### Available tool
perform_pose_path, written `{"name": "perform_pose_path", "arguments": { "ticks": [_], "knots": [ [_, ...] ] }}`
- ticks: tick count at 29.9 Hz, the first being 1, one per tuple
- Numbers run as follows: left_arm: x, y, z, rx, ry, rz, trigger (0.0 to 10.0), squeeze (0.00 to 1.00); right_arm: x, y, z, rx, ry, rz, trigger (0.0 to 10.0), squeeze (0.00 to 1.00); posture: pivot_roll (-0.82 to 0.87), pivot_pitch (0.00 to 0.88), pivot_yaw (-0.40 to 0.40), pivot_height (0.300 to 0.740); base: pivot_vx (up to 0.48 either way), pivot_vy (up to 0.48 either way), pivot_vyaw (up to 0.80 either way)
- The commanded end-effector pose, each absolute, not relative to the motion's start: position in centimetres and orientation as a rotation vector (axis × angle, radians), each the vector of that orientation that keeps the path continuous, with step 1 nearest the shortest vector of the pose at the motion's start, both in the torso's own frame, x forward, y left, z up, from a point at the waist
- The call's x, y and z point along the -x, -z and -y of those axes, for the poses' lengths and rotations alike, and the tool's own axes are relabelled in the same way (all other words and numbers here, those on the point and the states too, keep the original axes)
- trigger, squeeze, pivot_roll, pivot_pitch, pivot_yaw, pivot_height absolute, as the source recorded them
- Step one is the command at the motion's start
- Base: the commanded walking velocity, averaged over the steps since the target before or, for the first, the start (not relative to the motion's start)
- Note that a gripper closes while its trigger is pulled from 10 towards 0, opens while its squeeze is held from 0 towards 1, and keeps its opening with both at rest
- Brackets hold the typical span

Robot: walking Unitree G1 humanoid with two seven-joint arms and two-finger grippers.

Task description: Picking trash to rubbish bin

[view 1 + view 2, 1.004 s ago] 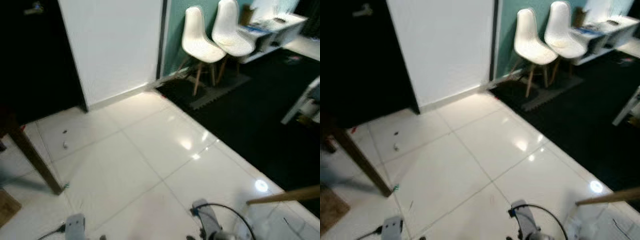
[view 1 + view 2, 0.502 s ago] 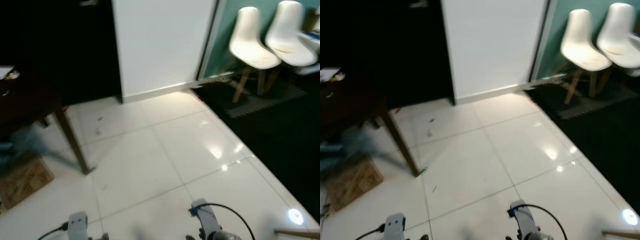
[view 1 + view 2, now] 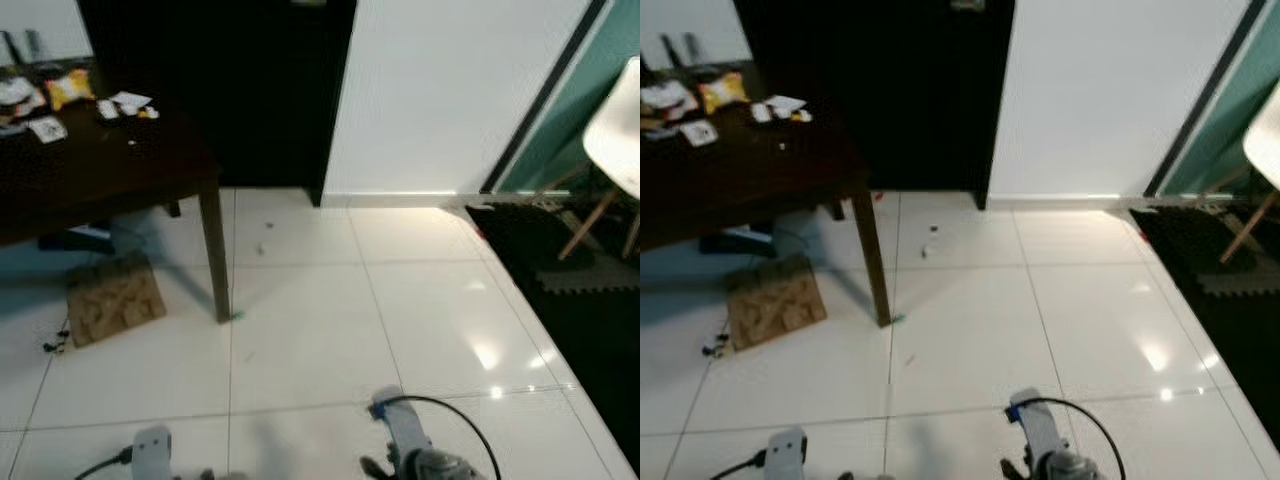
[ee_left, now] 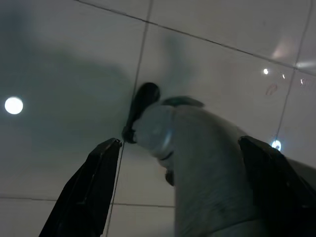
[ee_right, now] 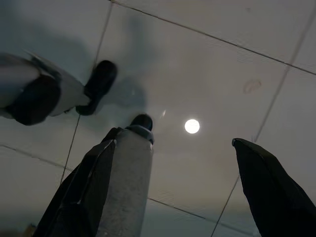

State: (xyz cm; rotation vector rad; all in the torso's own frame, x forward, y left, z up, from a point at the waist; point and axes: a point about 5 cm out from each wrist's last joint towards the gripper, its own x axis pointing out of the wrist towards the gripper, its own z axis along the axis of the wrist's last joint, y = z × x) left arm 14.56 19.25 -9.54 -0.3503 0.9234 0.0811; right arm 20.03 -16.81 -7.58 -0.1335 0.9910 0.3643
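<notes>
Both grippers, left gripper (image 4: 180,148) and right gripper (image 5: 170,148), are hanging with fingers spread over the floor (image 3: 400,320); wrappers (image 3: 70,88) on the dark bench (image 3: 110,170) are showing no readable writing.

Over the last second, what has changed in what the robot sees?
The camera has swung to the robot's left, not the things. The dark table with its clutter and the cardboard piece under it have come into view; the white chair now sits at the right edge. Small scraps lie on the floor. Both grippers hang idle, open and empty, as before.
</notes>
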Motion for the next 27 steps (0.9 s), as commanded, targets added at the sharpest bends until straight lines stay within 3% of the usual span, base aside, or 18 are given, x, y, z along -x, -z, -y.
{"name": "perform_pose_path", "arguments": {
  "ticks": [1,27],
  "knots": [
    [-13.26,10.15,-18.59,0.357,-0.067,-0.985,10.0,0.0,-19.12,8.05,17.05,0.128,-0.357,-1.024,10.0,0.0,0.21,0.065,-0.089,0.74,0.0,0.0,0.77],
    [-12.73,10.42,-17.96,0.365,-0.068,-1.005,10.0,0.0,-19.43,7.84,17.58,0.13,-0.343,-1.013,10.0,0.0,0.19,0.076,-0.104,0.74,0.0,0.0,0.77]
  ]
}}
